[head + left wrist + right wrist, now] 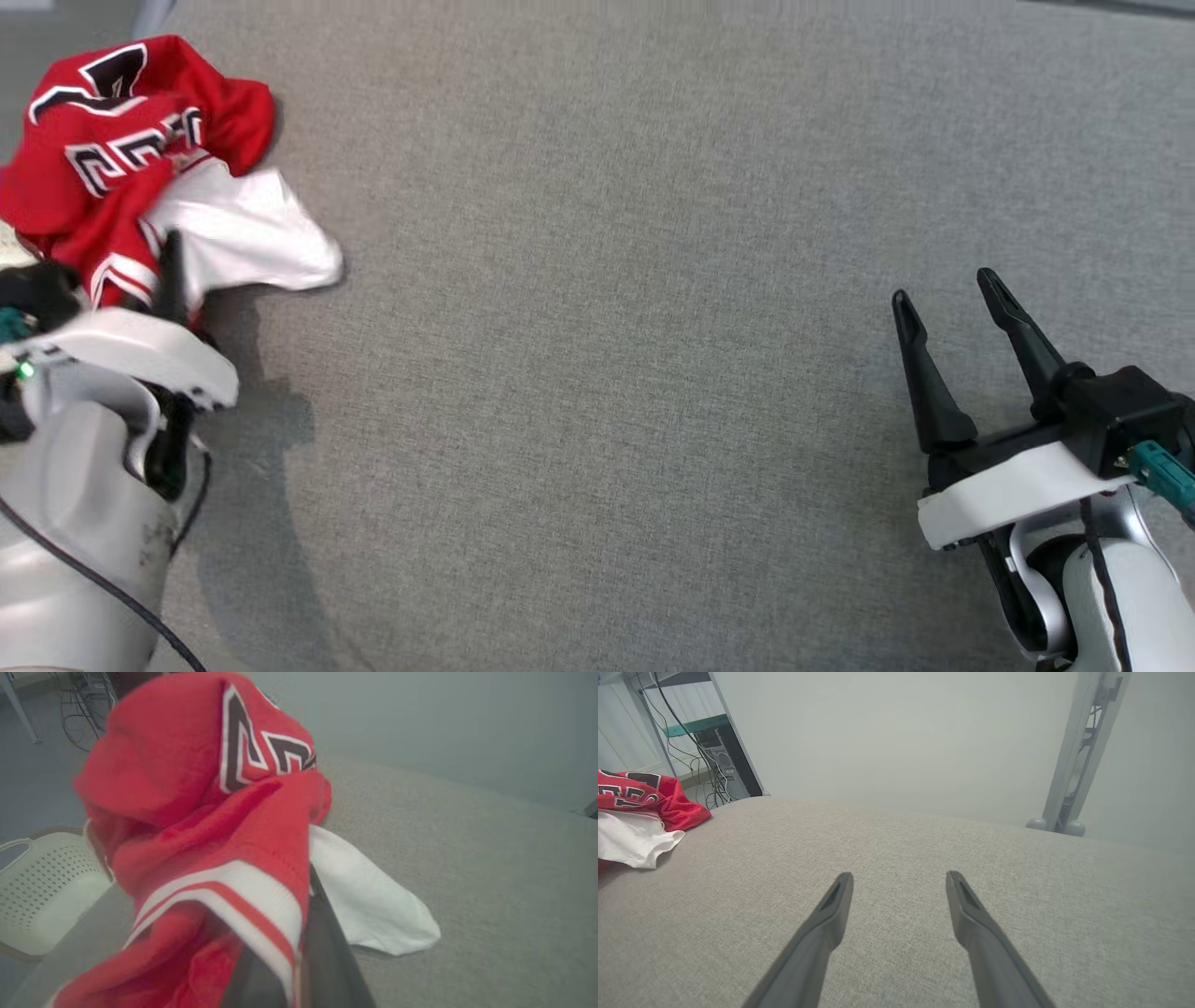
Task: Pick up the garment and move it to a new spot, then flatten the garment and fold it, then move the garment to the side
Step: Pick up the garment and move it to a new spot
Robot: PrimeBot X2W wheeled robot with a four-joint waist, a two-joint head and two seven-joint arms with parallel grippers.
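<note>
1. The left fingers (327,952) are closed together on the hem of the garment (187,788), where a white band with a red stripe runs along the red cloth.
2. From the head camera one dark finger of the left fingers (171,271) stands up into the folds, with the pale wrist just below it.
3. The garment (121,140) is a red jersey with black and white letters and a white part. It is bunched in a heap at the left edge of the counter (607,373), at the upper left of the head view.
4. Its white part spreads out flat on the grey cloth surface, toward the middle of the counter.
5. The right fingers (924,392) are spread wide and hold nothing. They are at the right side of the counter, well apart from the garment.
6. In the right wrist view these right fingers (817,938) point across the bare counter (1017,905), and the garment (640,798) is at the far left.
7. Beside the counter on the left, lower down, stands a white basket (42,891) with small holes
</note>
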